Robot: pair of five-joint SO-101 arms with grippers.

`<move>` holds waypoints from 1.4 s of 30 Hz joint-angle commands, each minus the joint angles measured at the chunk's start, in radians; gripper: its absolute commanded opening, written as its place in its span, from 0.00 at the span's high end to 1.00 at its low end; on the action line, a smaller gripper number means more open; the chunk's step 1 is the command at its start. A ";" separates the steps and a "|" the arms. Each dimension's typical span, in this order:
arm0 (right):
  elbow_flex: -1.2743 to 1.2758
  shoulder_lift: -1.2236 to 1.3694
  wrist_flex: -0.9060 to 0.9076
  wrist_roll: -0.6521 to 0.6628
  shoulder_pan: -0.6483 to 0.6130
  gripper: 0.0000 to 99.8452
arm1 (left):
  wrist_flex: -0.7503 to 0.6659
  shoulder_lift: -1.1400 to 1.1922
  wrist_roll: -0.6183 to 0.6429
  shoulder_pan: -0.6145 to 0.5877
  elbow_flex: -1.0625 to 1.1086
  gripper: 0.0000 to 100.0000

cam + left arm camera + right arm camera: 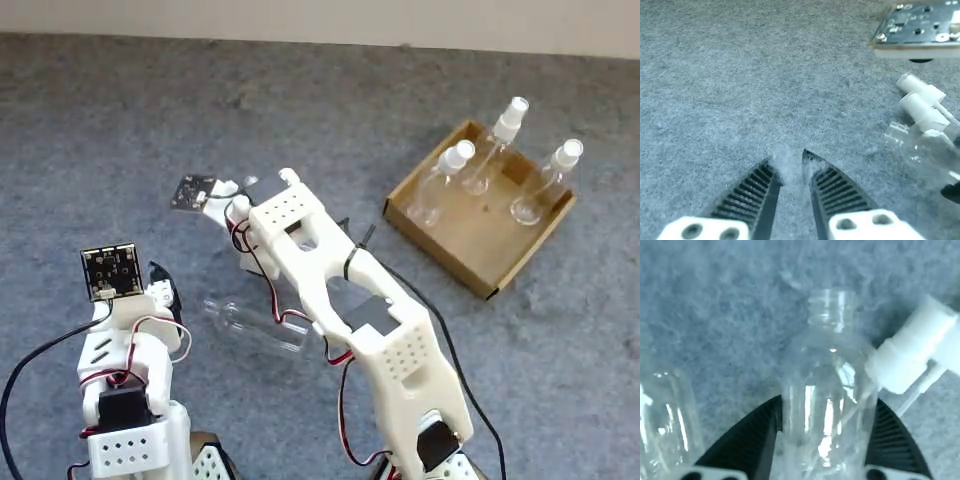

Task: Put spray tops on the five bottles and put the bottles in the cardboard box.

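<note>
A clear bottle [826,390] without a top lies between my right gripper's [827,440] jaws, which are closing on its body. A white spray top [910,360] lies right beside it on the carpet, and a second clear bottle [665,415] lies on the other side. In the high view the right gripper [236,205] sits mid-table. An uncapped bottle [255,325] lies by the left arm. My left gripper [790,159] hovers low over bare carpet, slightly open and holding nothing. Two spray tops [920,100] and a bottle [925,145] lie off to its side.
The cardboard box [470,245] sits at the right and holds three bottles with spray tops [497,140]. Grey carpet covers the table, with free room at the far left and in front of the box. The right arm's camera board [917,22] hangs above the spray tops.
</note>
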 commanded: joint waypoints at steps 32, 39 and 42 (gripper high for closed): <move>-0.432 -0.760 0.449 -0.285 0.208 0.82 | 0.330 -0.016 -0.095 0.137 -0.294 1.00; -0.280 -0.937 0.449 -0.301 0.321 0.82 | 0.457 0.005 -0.166 0.147 -0.461 1.00; -0.140 -1.046 0.449 -0.302 0.343 0.82 | 0.476 0.102 -0.167 0.147 -0.521 1.00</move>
